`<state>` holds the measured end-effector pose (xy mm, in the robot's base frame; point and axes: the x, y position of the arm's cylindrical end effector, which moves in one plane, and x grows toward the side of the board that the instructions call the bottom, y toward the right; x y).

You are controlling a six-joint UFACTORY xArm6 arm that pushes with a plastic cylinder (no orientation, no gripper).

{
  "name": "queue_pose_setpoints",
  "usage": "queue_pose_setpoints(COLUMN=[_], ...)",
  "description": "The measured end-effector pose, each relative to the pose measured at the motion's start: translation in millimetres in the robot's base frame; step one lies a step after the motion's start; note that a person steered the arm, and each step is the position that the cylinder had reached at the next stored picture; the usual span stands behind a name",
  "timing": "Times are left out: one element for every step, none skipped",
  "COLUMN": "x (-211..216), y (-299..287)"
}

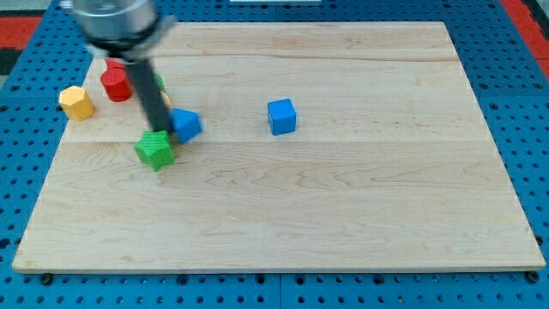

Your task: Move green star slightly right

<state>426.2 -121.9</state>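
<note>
The green star (154,149) lies on the wooden board (283,197) at the view's left. My tip (163,132) stands at the star's upper right edge, touching or nearly touching it, between the star and a blue block (186,124) of unclear shape just to the right. The rod rises up and left toward the blurred arm at the view's top left.
A blue cube (281,116) sits near the board's middle. A red cylinder (115,84) and a yellow hexagonal block (76,102) lie at the upper left. A bit of green (158,83) shows behind the rod, partly hidden.
</note>
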Motion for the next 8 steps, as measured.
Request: queue_pose_setpoints(x=[0.0,0.0,0.0,0.0,5.1,26.1,32.5,23.9], y=[45.0,14.8,-36.0,-97.7,-135.4,-117.3,-44.3,38.8])
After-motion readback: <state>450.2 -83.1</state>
